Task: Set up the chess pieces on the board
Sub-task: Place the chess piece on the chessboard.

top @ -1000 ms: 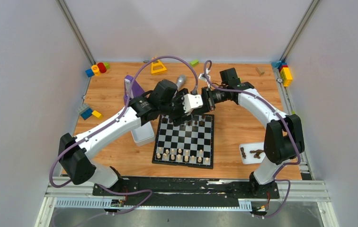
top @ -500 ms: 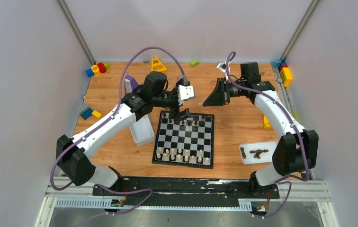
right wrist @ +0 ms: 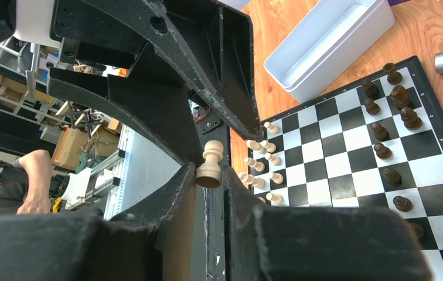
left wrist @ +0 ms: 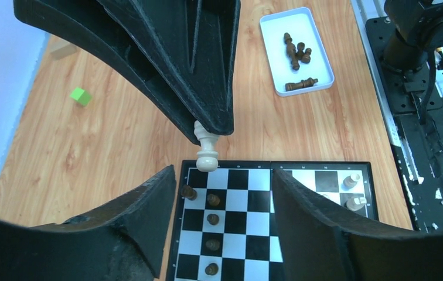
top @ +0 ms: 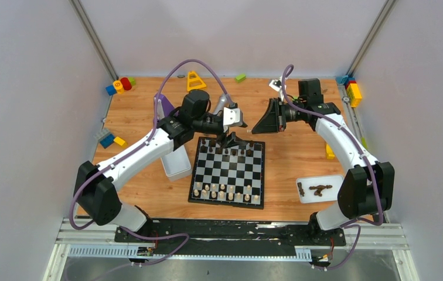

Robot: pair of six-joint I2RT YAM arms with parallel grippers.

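Observation:
The chessboard (top: 228, 171) lies mid-table, with dark pieces (top: 231, 152) along its far rows and white pieces (top: 225, 192) along the near rows. My right gripper (right wrist: 210, 172) is shut on the base of a white chess piece (right wrist: 211, 164). In the top view this gripper (top: 255, 129) hangs just past the board's far right corner. The left wrist view shows that piece (left wrist: 207, 153) hanging over the board's edge. My left gripper (left wrist: 222, 175) stands open and empty above the dark pieces (left wrist: 212, 219), and in the top view it (top: 229, 139) is at the board's far edge.
A white tray (top: 307, 196) holding dark pieces sits right of the board. A white bin (top: 175, 164) stands at its left. A silver cylinder (top: 222, 102), a purple object (top: 163, 105) and toy blocks (top: 119, 85) lie along the back. A yellow block (top: 329, 151) lies at right.
One second ago both grippers were pressed together over the board's far edge. The right gripper has since drawn back to the right. In the last half second the left gripper shifted slightly right.

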